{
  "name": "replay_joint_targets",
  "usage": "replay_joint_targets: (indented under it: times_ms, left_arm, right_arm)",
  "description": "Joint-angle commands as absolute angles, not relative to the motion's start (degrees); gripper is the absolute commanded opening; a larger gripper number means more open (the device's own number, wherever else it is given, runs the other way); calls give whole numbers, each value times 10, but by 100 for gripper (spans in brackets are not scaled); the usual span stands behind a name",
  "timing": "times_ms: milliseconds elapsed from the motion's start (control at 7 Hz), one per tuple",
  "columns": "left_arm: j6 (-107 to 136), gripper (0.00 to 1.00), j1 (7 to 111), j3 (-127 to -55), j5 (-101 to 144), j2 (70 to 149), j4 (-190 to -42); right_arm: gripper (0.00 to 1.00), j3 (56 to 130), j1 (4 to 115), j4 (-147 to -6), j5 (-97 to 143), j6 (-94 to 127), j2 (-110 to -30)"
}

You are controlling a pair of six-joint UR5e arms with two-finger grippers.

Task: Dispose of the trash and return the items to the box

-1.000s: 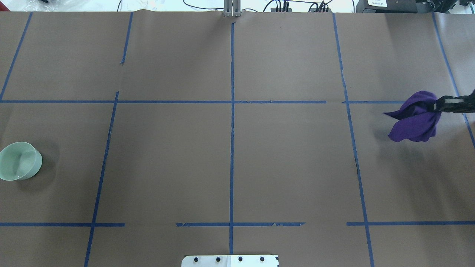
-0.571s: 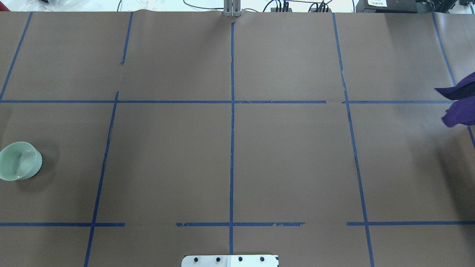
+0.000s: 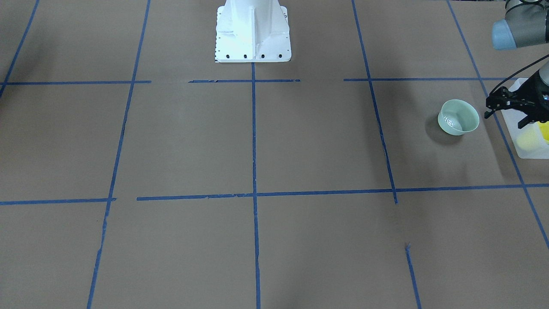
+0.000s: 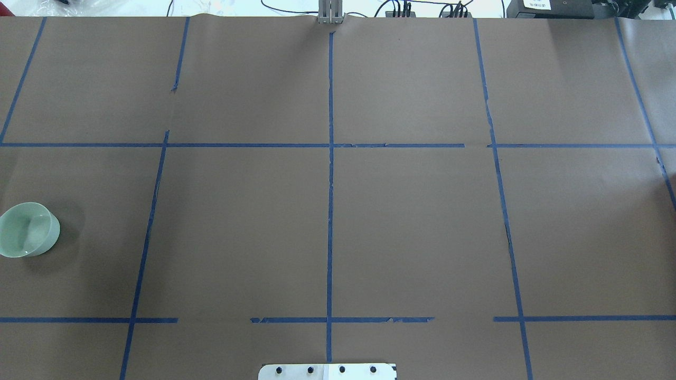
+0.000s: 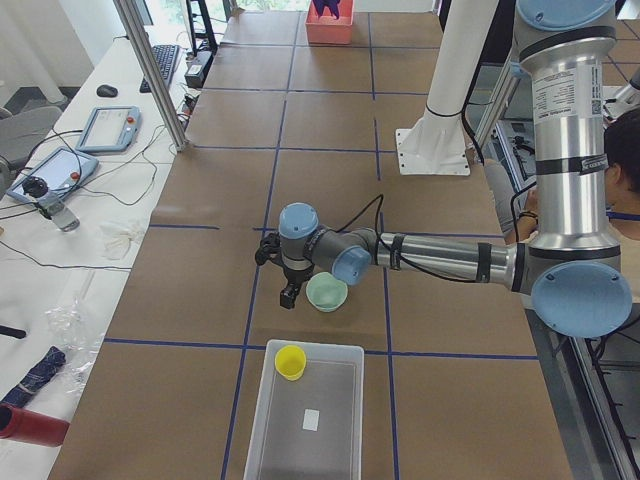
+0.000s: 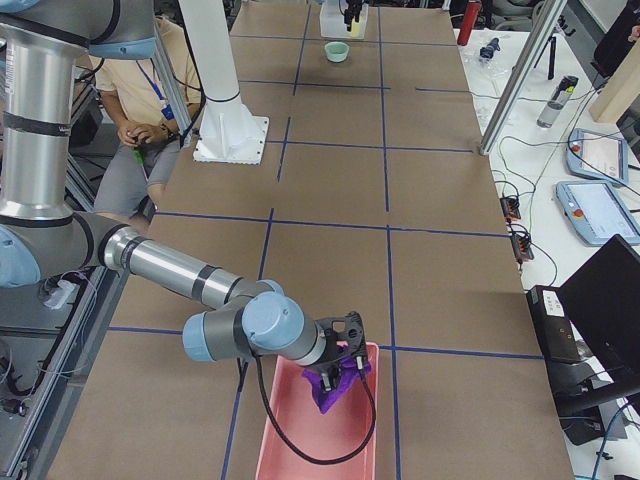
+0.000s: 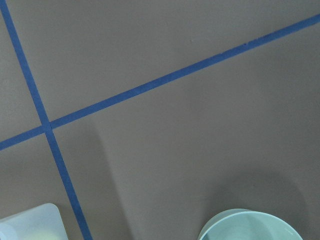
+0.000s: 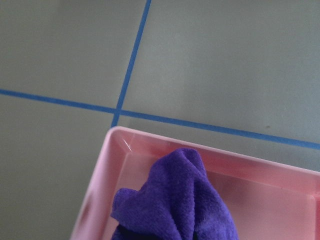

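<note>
The pale mint-green bowl stands upright on the brown table near its left end; it also shows in the overhead view and at the bottom of the left wrist view. The yellow cup stands inside the frosted white box, which is beside the bowl. My left gripper hangs open and empty between the bowl and the box. My right gripper hangs over a pink tray, with the purple cloth below it. It is shut on the cloth.
The white robot base stands at the table's middle edge. Blue tape lines cross the brown cover. In the right wrist view the cloth hangs above the pink tray. Tablets, cables and bottles lie beyond the table's far side.
My right gripper has carried the purple cloth rightwards out of the overhead view. The bowl has not moved.
</note>
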State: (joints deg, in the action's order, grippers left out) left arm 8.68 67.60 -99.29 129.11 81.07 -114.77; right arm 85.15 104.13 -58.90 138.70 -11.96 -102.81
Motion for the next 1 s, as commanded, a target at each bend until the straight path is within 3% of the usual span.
replay_joint_targets:
  times_ms: [0, 286, 571, 857]
  left_arm:
    - [90, 100, 644, -980, 1291, 790, -1183]
    - [90, 100, 625, -946, 1291, 791, -1221]
    - [92, 100, 621, -896, 1292, 792, -1293]
    - [112, 94, 592, -895, 1292, 799, -1297]
  right_arm:
    - [100, 806, 1044, -585, 1379, -161, -1027]
    - [100, 865, 1029, -592, 1411, -97, -1006]
    - [100, 981, 879, -592, 1407, 166, -992]
    - [100, 983, 770, -593, 1408, 277, -953]
